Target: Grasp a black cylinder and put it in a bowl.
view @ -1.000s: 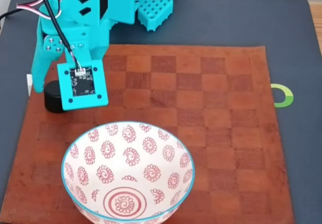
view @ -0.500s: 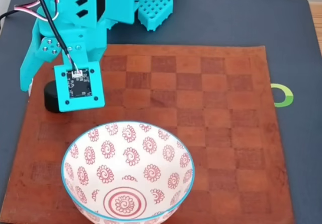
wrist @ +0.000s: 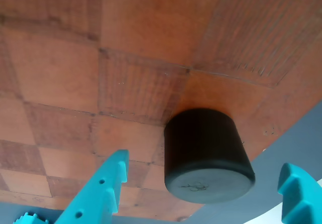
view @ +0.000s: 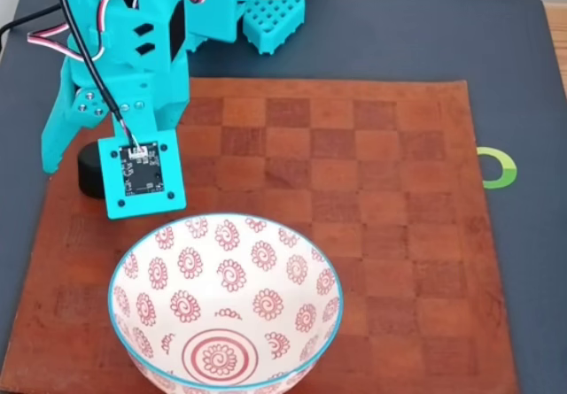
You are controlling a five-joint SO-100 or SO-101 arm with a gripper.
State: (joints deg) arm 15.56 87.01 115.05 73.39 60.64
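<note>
Between the teal fingers [wrist: 103, 194] in the wrist view stands the black cylinder [wrist: 207, 153], upright on the checkered mat's [wrist: 126, 73] edge; the gripper [wrist: 201, 196] gapes wide, untouching. From the fixed view, cylinder [view: 89, 171] sits left, beyond the bowl [view: 226, 301].

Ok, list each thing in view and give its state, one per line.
black cylinder: upright on the checkered mat, between the open fingers, not gripped.
gripper: open, straddling the cylinder.
bowl: upright, nothing inside.
checkered mat: lying flat.
</note>
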